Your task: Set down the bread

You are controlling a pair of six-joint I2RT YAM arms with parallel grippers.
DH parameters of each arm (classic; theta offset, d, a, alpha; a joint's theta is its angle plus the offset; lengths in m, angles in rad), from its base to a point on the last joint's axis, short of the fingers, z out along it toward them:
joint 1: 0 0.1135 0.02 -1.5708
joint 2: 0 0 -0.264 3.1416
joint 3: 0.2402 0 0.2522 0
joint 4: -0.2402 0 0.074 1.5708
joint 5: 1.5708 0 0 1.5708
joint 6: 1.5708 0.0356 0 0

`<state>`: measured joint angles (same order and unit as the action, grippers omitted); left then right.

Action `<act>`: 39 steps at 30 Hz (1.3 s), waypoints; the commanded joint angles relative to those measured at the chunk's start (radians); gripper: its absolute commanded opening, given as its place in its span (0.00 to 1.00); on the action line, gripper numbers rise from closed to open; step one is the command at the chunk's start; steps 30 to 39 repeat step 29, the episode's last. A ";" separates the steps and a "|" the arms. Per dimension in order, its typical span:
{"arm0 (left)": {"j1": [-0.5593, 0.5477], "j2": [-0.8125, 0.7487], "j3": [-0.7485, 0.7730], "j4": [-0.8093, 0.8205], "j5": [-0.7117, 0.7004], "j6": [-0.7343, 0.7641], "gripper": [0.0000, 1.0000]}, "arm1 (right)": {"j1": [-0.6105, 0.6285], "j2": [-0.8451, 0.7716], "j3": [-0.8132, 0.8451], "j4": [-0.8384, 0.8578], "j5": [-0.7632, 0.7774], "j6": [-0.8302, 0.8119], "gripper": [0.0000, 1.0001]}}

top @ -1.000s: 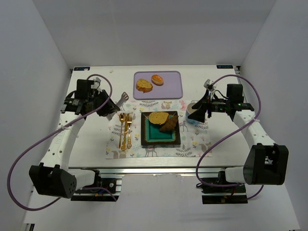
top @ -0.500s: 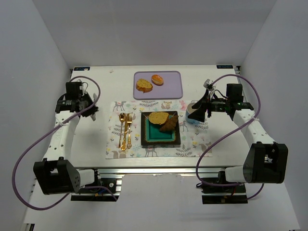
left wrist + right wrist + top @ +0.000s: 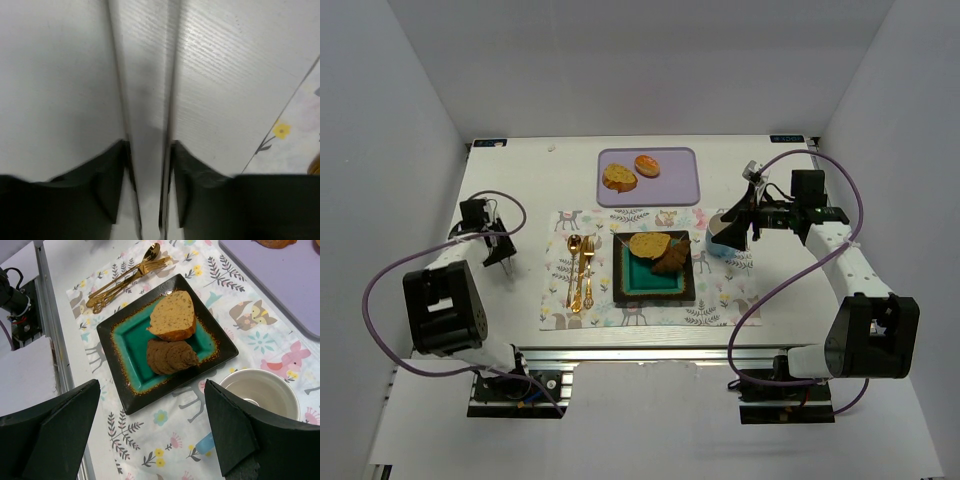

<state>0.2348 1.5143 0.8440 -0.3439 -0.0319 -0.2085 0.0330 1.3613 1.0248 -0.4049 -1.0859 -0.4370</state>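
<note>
A light bread slice [image 3: 648, 244] and a dark slice [image 3: 670, 260] lie on the teal, black-rimmed plate [image 3: 632, 275]. The right wrist view shows both, the light slice [image 3: 173, 315] and the dark slice [image 3: 170, 356], on the plate [image 3: 125, 335]. Two more bread pieces [image 3: 619, 177] [image 3: 647, 165] lie on the purple tray [image 3: 670, 185]. My left gripper [image 3: 498, 252] points down at the table's left side. Its fingers press on two metal tong blades [image 3: 116, 75]. My right gripper [image 3: 735, 225] is open and empty [image 3: 152, 405] above the placemat by the cup.
A light blue cup [image 3: 720, 236] stands right of the plate on the patterned placemat [image 3: 650, 310]; it also shows in the right wrist view [image 3: 262, 392]. Gold cutlery [image 3: 580, 270] lies left of the plate. The placemat's edge [image 3: 300, 135] is close to my left gripper.
My left arm has swung back from the placemat's top-left corner to the table's left side, taking the tongs with it. The right arm has barely moved.
</note>
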 commanded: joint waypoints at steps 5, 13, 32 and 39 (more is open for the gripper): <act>0.031 0.177 0.095 -0.090 0.101 0.018 0.57 | -0.004 -0.005 0.055 -0.048 0.014 -0.039 0.89; 0.051 -0.003 0.101 -0.110 0.135 0.014 0.91 | -0.005 -0.001 0.077 -0.080 0.038 -0.040 0.89; -0.009 -0.539 0.007 0.113 0.575 -0.273 0.98 | -0.022 0.070 0.181 0.130 0.448 0.397 0.89; -0.009 -0.539 0.007 0.113 0.575 -0.273 0.98 | -0.022 0.070 0.181 0.130 0.448 0.397 0.89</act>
